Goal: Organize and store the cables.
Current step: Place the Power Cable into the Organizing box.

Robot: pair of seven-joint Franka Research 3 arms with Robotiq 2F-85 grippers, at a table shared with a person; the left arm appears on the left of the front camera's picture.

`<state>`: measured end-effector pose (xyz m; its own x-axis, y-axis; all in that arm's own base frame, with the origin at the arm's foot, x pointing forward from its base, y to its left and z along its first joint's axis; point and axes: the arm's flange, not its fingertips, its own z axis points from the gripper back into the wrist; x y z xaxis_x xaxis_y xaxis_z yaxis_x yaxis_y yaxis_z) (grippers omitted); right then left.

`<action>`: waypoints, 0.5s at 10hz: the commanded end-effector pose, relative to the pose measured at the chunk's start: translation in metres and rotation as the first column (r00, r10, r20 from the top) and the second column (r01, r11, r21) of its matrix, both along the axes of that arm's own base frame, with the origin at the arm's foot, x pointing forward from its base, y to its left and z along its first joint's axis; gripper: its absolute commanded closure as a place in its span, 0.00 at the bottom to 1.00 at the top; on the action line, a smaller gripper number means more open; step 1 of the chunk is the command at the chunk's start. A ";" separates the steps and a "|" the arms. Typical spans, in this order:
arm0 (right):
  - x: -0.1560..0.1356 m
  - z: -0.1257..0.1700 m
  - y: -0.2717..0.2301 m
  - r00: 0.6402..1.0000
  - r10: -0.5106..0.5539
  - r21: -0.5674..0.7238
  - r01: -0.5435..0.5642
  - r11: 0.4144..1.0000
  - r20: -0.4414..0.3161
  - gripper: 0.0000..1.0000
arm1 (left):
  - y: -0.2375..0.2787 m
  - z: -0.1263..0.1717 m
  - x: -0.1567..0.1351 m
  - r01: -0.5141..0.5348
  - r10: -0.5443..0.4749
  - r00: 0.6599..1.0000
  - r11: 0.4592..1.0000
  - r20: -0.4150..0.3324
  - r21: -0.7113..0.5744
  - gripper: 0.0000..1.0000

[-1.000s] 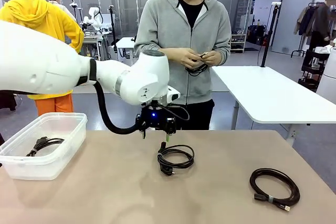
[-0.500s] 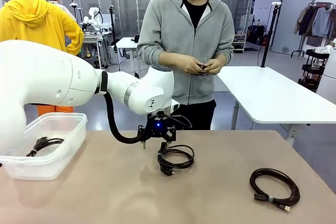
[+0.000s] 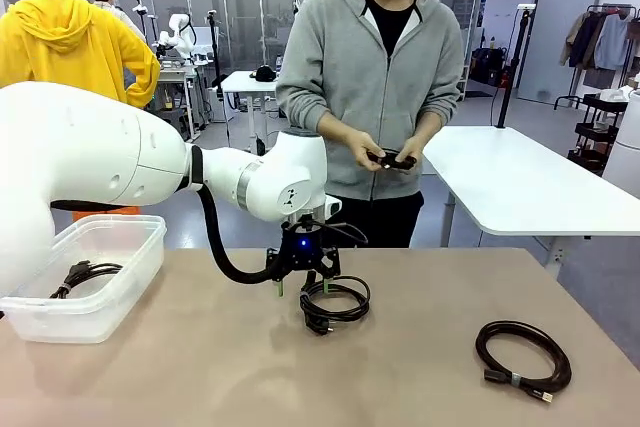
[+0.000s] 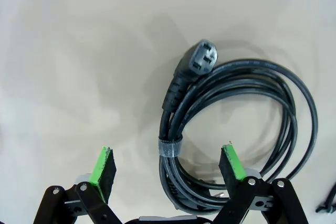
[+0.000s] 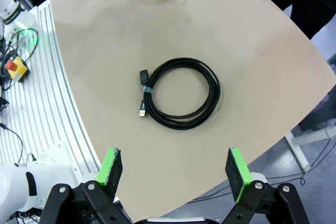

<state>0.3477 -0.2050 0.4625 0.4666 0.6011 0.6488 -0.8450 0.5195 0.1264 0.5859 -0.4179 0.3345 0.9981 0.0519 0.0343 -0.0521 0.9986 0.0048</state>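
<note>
On the table (image 3: 200, 377) in front of me, the cable tidy-up looks approx. a quarter done. The clear plastic bin (image 3: 60, 319) at my left edge holds one stored cable (image 3: 85, 273), a black coil lying on the bin floor. Three more are outside the bin.

The middle cable (image 3: 335, 302) lies flat near the table centre, a round black coil w/ a plug end. My left fingers (image 3: 300, 285) are low over its left edge, spread wide and gripping nothing. In the left wrist view one green pad sits either side of the bound section, w/ the small tie (image 4: 169, 148) between them. I can't tell if the tips touch the table.

The right cable (image 3: 486, 347) sits toward my right front corner, coiled, bound w/ a small tie, nothing touching it. My right fingers (image 5: 174, 163) hang well above it, spread wide, empty.

Across the table a person stands w/ both hands (image 3: 365, 152) at waist height around a fourth cable (image 3: 393, 161). It is too small to tell how it is wound.

My read: the step in hand is the pickup of the middle coil, not yet pinched. Left to do is to close on it, carry it to the bin, then do the right coil, plus the person's one when it reaches the table.
</note>
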 end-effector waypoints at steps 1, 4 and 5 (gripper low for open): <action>0.000 0.000 0.003 1.000 -0.012 -0.001 0.012 1.000 0.016 0.00 | 0.008 -0.009 -0.002 0.025 -0.025 0.997 1.000 -0.071 0.005 0.00; 0.000 0.000 0.003 1.000 -0.012 -0.001 0.012 1.000 0.016 0.00 | 0.011 -0.020 0.001 0.062 -0.062 0.997 0.998 -0.046 -0.013 0.17; 0.000 0.000 0.003 1.000 -0.012 -0.001 0.012 1.000 0.016 0.00 | 0.013 -0.023 0.003 0.074 -0.075 0.996 0.997 -0.045 -0.006 0.46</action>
